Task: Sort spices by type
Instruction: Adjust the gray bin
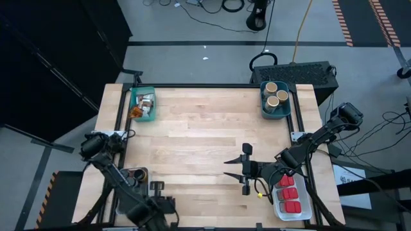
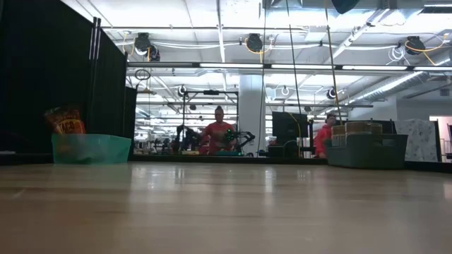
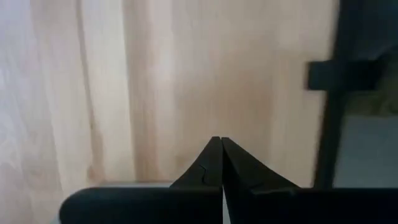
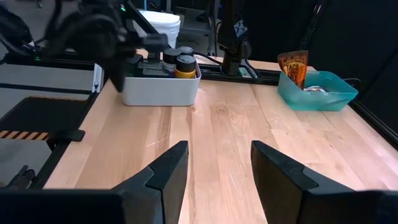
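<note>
Pale wooden tabletop (image 1: 192, 141), bare across the middle, with a bin at each corner. Nearest, at the front left: left gripper (image 3: 221, 142), fingers pressed together with nothing between them, well above the wood beside the black edge rail (image 3: 329, 124). Just beside that arm, white bin (image 4: 158, 90) holding dark jars (image 4: 177, 62), upright and packed close. At the front right: clear bin (image 1: 275, 206) with red tins (image 1: 289, 192) laid in a row. Just inward of it, right gripper (image 1: 246, 168), fingers apart and empty, above bare wood, pointing across the table toward the left side. Farther back, at the far left corner: left teal bin (image 1: 133, 96) with brown-orange packets (image 1: 142, 102), one standing up above the rim. At the far right corner: right teal bin (image 1: 264, 109) with tan cylinders (image 1: 275, 95), three tops showing, touching one another. Beyond the table, in the low view: open workshop under ceiling lights, two people in red tops well back.
</note>
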### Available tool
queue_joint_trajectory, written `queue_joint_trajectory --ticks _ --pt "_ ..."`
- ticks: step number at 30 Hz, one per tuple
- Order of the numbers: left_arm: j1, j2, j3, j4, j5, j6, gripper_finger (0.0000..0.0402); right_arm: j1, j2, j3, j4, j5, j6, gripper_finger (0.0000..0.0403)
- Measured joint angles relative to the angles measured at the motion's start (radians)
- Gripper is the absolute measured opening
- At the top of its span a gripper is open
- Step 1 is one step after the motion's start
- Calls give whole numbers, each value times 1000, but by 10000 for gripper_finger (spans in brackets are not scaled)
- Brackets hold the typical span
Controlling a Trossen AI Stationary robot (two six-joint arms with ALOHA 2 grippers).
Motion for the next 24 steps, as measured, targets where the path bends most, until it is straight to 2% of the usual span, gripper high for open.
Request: queue_joint_trajectory --ticks 10,18,24 --pt "-13 0 -103 22 125 -29 0 0 0 0 -1 0 1 160" --pt "-68 1 -105 16 179 -99 0 0 0 0 -8 5 2 160" --pt "-86 1 -105 -7 147 -117 0 0 0 0 -8 5 2 160"
